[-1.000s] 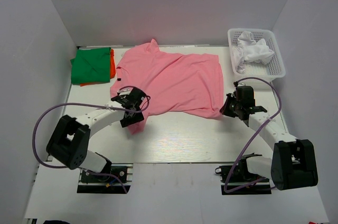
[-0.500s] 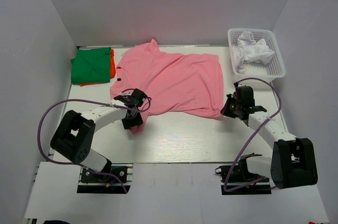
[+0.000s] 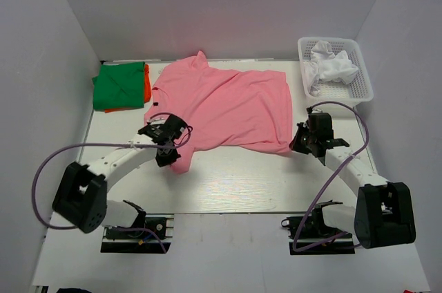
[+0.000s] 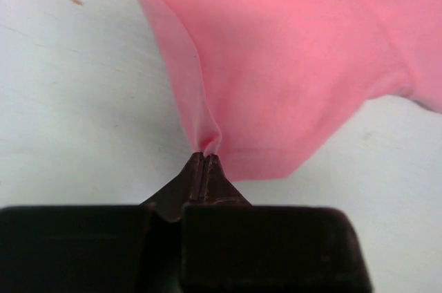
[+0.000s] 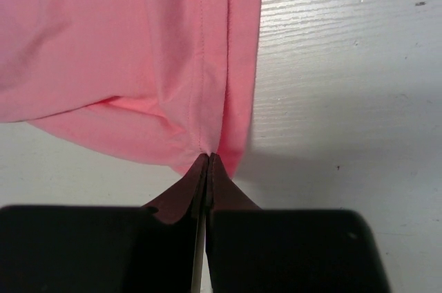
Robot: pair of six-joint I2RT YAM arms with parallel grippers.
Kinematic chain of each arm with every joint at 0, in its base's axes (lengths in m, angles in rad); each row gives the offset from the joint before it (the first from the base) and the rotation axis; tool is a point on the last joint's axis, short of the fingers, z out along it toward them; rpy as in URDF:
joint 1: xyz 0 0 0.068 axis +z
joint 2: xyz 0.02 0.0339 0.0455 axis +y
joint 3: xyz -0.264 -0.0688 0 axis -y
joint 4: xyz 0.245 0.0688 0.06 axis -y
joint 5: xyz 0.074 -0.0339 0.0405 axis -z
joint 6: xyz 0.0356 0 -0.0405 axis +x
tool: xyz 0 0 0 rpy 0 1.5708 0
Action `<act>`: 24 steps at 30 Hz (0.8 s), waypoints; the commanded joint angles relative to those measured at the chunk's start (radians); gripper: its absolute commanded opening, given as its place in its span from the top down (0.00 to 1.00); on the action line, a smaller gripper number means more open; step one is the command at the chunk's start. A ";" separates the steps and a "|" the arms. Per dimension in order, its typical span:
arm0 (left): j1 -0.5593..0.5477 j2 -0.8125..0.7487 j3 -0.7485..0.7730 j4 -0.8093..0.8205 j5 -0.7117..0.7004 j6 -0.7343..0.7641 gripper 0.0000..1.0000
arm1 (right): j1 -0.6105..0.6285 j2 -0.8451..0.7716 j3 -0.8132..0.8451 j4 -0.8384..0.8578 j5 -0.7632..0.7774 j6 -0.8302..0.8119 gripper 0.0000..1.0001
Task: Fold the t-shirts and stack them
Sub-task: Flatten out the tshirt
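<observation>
Pink t-shirt, prob. light, limp & slippy, handles best by its corners toward the table's near edge, where left tool & right tool each pinch fabric.

The left end effector, pinching the sleeve of the pink t-shirt, has moved a little to the left and away from the arm bases. The elbow block of the left arm has swung outward to the left and nearer to the front edge of the table. Its purple cable now makes a wider loop.
</observation>
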 commanded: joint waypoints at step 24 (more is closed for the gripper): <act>0.004 -0.484 1.162 0.309 -0.374 0.599 1.00 | -0.001 -0.467 0.712 0.130 0.265 -0.406 1.00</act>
